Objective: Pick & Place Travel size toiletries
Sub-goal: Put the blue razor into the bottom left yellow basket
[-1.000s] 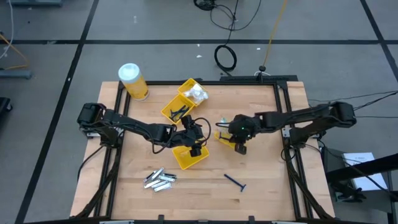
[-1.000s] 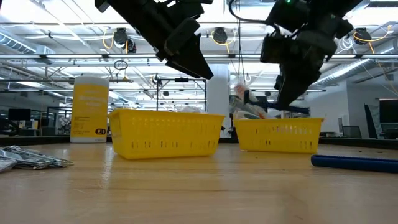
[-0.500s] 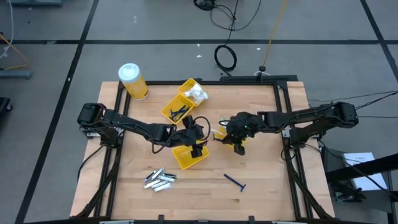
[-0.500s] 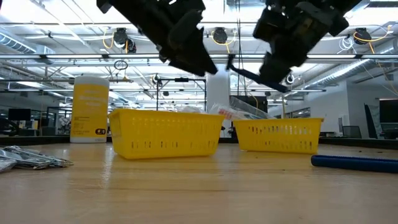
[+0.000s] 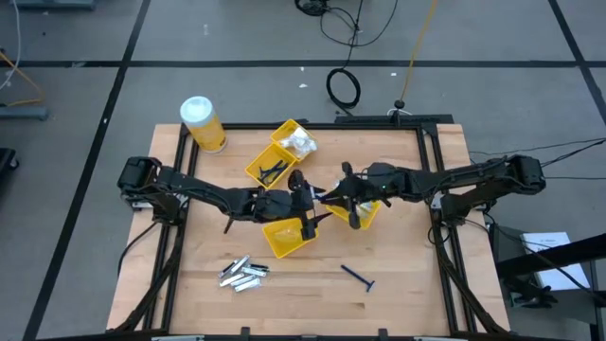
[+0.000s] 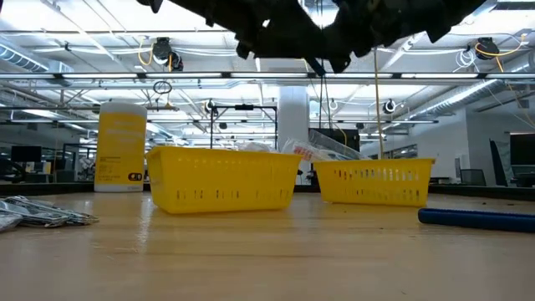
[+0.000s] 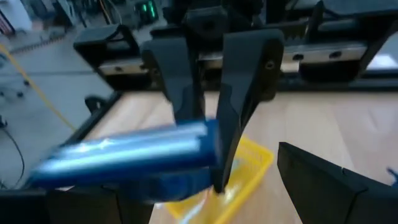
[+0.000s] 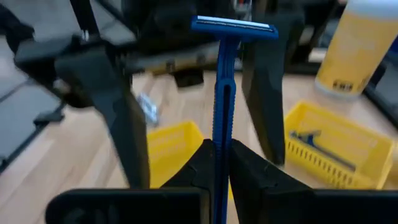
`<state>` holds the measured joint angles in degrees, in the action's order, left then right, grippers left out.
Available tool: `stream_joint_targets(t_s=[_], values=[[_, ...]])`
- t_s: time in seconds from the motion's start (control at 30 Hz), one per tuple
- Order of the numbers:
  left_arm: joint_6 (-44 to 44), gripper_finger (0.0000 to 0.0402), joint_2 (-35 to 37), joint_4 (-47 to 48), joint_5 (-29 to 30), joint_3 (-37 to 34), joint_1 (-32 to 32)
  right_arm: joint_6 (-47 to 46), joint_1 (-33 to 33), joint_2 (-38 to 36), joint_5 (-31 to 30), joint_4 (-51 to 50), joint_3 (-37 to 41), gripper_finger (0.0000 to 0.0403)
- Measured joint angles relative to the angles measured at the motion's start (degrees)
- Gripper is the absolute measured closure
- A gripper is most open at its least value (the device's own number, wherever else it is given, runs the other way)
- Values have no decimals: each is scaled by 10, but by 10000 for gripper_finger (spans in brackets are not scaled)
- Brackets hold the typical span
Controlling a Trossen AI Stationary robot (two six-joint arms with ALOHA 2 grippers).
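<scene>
Meeting above the middle of the table (image 5: 398, 265), the two arms look to be passing a blue razor (image 8: 222, 93) from one to the other. The right gripper (image 8: 219, 163) is clenched on the razor's handle, its head sticking out toward the left gripper (image 7: 205, 106), whose jaws stand spread on either side of the head without pinching it yet. In the high view the razor (image 5: 330, 192) hangs in the air between the yellow tray (image 5: 287, 237) under the left arm and a second yellow tray (image 5: 371, 212) beneath the right.

From where I stand, the risk is in the timing: if the right lets go before the left has closed, the razor drops, perhaps outside any tray. The left fingers (image 7: 245, 93) could also clamp on the slim head at a slant, twisting it loose. The grippers are so near each other that a small misjudgement could knock them together.

Another razor (image 5: 358, 277) lies on the table near the front edge, and a pile of silver tubes (image 5: 243, 273) waits on the left.
</scene>
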<state>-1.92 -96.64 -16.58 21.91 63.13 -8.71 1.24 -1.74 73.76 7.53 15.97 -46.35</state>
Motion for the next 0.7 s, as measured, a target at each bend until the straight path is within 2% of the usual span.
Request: stream_joint_targets(t_s=[0.3,0.53,0.7], values=[[-24,94,0,-59,2,0,1,24,0,0,0,118,0,385],[-63,94,0,-120,18,0,1,61,15,-5,-4,173,0,385],[-89,94,6,-134,44,0,1,85,26,-25,-48,186,13,385]])
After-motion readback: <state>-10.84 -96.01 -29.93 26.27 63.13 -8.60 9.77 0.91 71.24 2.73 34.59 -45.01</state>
